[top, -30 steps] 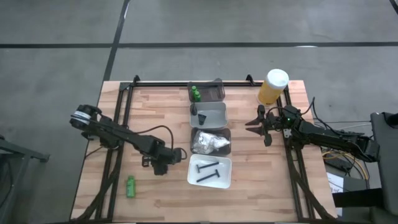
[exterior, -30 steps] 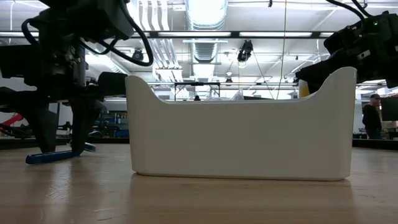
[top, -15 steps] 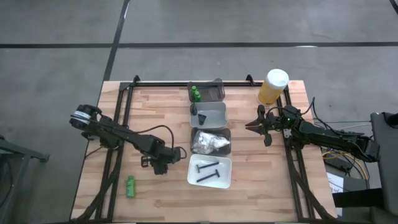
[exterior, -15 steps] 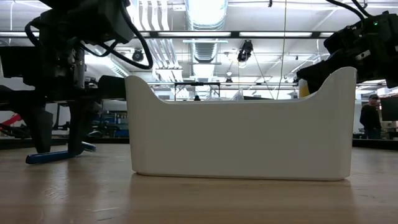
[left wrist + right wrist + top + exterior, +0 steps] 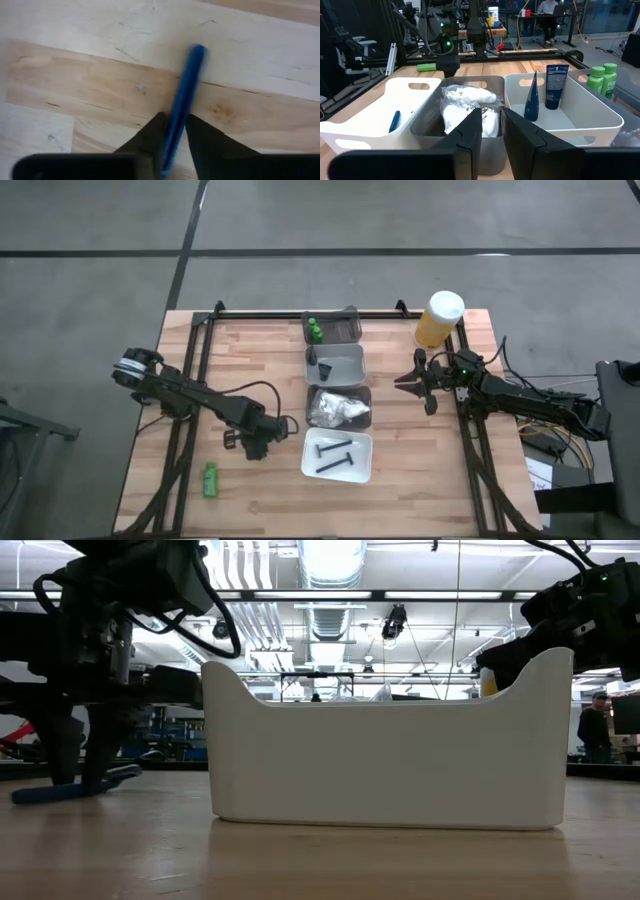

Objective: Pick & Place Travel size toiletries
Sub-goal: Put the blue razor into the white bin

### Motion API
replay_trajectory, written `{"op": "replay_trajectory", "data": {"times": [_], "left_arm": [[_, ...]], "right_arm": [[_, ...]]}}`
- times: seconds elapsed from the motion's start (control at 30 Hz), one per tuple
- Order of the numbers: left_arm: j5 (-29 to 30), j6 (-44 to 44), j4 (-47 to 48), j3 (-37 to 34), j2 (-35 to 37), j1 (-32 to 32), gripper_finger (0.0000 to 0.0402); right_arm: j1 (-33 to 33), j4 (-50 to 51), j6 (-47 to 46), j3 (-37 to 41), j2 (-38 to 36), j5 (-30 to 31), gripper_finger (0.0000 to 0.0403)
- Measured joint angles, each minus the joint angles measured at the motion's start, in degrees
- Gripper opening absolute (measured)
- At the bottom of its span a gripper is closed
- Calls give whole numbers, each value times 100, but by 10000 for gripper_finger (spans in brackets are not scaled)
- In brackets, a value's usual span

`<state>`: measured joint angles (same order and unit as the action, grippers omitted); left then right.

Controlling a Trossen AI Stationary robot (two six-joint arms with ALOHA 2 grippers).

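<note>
My left gripper (image 5: pixel 247 442) is low over the bare wood left of the white tray (image 5: pixel 362 470), shut on a slim blue stick (image 5: pixel 184 95). The low view shows the same stick (image 5: pixel 70 787) at the table top. A green bottle (image 5: pixel 210 479) lies on its side near the table's near-left corner. Two dark sticks (image 5: pixel 334 453) lie in the white tray, white packets (image 5: pixel 338 409) in the dark grey tray, tubes (image 5: pixel 547 85) in the light grey tray, and green bottles (image 5: pixel 314 330) in the far tray. My right gripper (image 5: pixel 403 382) hovers right of the trays with a narrow gap between its fingers, holding nothing. My left gripper pinches the blue stick partway along its length (image 5: pixel 172 127) between its two fingers (image 5: pixel 152 132), which come from above and point down. In the low view the stick is slightly tilted, with its left end (image 5: pixel 22 796) low at the table; whether it is lifted clear I cannot tell.
A big yellow container with a white cap (image 5: pixel 440 318) stands at the far right. The row of trays runs down the table's middle. Black rails (image 5: pixel 190 380) run along both sides of the table. Bare wood lies left and right of the trays.
My left gripper has moved a little toward the table's left edge, away from the white tray. The blue stick has gone along between its fingers. The right arm has kept still.
</note>
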<state>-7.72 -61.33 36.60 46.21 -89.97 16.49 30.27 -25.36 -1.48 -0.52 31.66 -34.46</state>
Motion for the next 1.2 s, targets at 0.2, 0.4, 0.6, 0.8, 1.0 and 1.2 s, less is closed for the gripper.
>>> {"op": "replay_trajectory", "data": {"times": [0.2, 0.4, 0.6, 0.8, 1.0, 1.2], "left_arm": [[-29, -66, -18, 9, 0, 2, 36], [-43, 315, -162, 128, -24, 9, 39], [-262, 1568, -311, 646, -13, 22, 43], [-1338, 2706, -300, 1145, -9, 21, 44], [-1603, 3132, -332, 1640, -2, 20, 44], [-1692, 3181, -315, 1938, 0, 20, 44]], "right_arm": [[2, 0, 0, 0, 0, -1, 94], [2, 0, 0, -2, 0, 0, 110], [0, 0, 1, -1, 0, -1, 125], [0, -2, 0, 0, 4, 0, 141], [2, -2, 0, -1, -2, -2, 154], [-1, -2, 0, 1, -2, -2, 168]]}}
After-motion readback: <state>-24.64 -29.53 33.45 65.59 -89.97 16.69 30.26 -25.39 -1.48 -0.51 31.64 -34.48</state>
